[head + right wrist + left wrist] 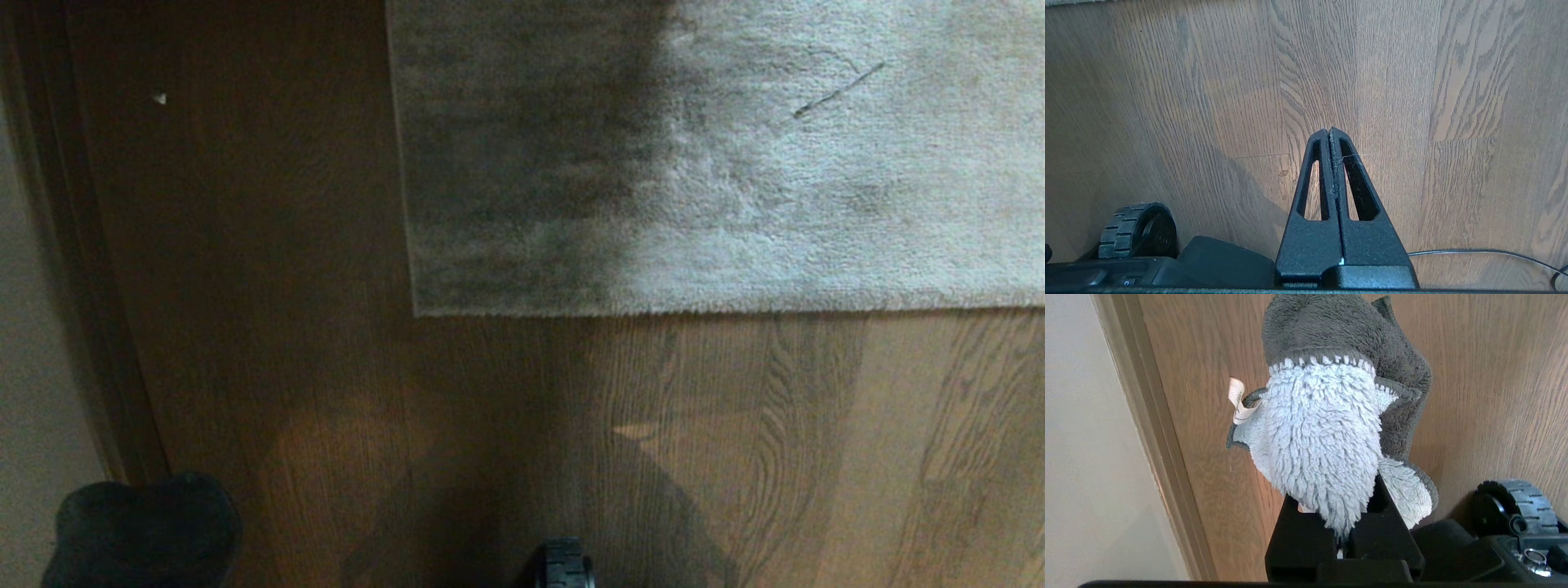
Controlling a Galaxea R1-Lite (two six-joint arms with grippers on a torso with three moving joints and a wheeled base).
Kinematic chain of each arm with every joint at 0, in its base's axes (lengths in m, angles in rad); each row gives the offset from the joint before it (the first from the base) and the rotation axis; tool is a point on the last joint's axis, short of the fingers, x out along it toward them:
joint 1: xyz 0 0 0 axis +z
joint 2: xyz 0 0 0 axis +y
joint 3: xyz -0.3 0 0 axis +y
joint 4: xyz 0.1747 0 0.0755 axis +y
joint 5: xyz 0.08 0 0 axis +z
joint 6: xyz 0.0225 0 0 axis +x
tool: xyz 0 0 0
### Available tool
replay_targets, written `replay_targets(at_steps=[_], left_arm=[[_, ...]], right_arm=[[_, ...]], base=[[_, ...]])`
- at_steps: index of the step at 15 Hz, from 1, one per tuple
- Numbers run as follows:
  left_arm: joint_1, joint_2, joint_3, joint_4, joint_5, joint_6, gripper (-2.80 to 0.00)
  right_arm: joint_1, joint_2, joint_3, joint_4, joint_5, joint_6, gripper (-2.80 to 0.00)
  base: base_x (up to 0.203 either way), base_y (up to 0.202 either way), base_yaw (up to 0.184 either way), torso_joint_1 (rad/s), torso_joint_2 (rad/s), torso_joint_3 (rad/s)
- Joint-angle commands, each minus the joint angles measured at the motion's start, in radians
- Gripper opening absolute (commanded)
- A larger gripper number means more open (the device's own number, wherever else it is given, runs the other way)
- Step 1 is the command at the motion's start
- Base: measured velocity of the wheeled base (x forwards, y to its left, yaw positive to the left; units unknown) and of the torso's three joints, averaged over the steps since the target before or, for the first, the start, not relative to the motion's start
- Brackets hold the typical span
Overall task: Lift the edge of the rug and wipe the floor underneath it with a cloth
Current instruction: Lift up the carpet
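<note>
The pale plush rug (735, 163) lies flat across the upper right of the head view. Its straight rug edge (694, 310) ends in a corner (418, 313) on the dark brown floor (326, 367). My left gripper (1339, 522) is shut on the cloth (1323, 437), a shaggy whitish rag with a dark grey back, hanging over the floor (1494, 396) beside the wall. That cloth shows as a dark lump (143, 531) at the head view's lower left. My right gripper (1329, 131) is shut and empty above bare floor (1412, 81).
A pale wall (33, 327) with a dark skirting board (90, 286) runs along the left. A small white speck (160, 98) lies on the boards near it. My base's wheel (563, 567) (1137, 230) sits near me, and a thin cable (1474, 251) crosses the floor.
</note>
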Motion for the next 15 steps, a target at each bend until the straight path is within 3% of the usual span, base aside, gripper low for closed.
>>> replay_targets(at_steps=[1,15], left_arm=[[0.0,-0.015,0.0,0.001,0.0,0.0,-2.8],[0.0,-0.015,0.001,0.001,0.0,-0.001,-2.8]], right_arm=[[0.001,0.0,0.0,-0.001,-0.001,0.001,-2.8],[0.001,0.0,0.0,-0.001,-0.001,0.001,-2.8]], base=[[0.0,0.0,0.0,0.0,0.0,0.0],[0.0,0.0,0.0,0.0,0.0,0.0]])
